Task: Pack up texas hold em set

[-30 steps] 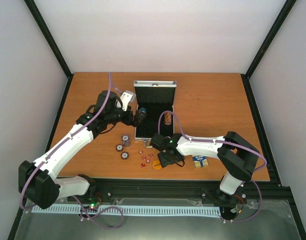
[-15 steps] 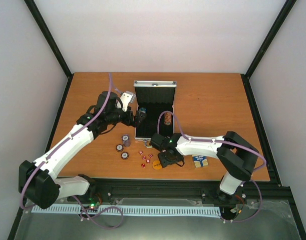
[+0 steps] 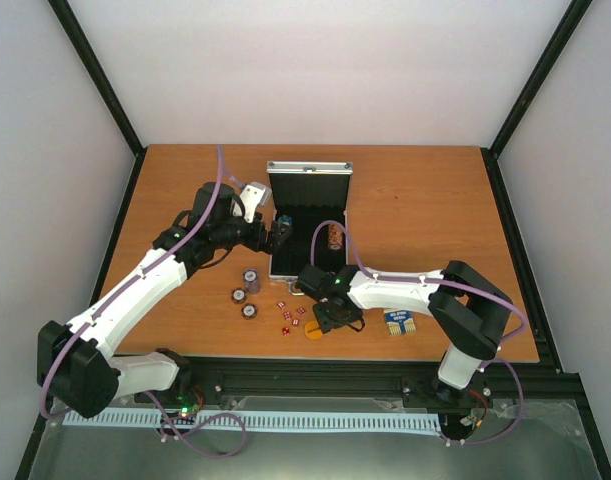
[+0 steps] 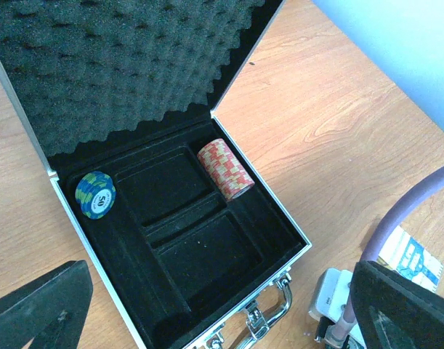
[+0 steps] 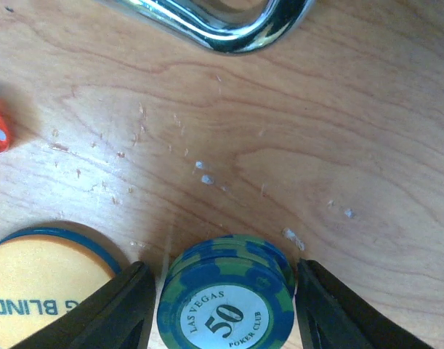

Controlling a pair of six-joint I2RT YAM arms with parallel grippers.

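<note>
The silver case [image 3: 310, 262] lies open mid-table, its foam lid [image 3: 309, 186] raised. In its black lining lie a blue-green chip stack [image 4: 95, 194] and a red-cream chip stack [image 4: 225, 169]. My left gripper [image 3: 278, 232] hovers open at the case's left side, holding nothing. In front of the case handle [image 5: 222, 25], my right gripper [image 5: 225, 309] is low over the table. Its fingers [image 5: 123, 309] straddle a blue-green "50" chip stack [image 5: 225, 302] with thin gaps on both sides. An orange disc [image 5: 43, 291] lies just left of that stack. Red dice [image 3: 290, 313] are scattered nearby.
Three more chip stacks [image 3: 249, 290] stand on the table left of the case. The blue-yellow card deck [image 3: 400, 324] lies right of my right gripper. A purple cable [image 4: 403, 211] arcs over the right arm. The table's front edge is close in front of the disc.
My right gripper's fingers have drawn in closer round the blue-green chip stack, and the arm has edged slightly left. The left arm has not moved.
</note>
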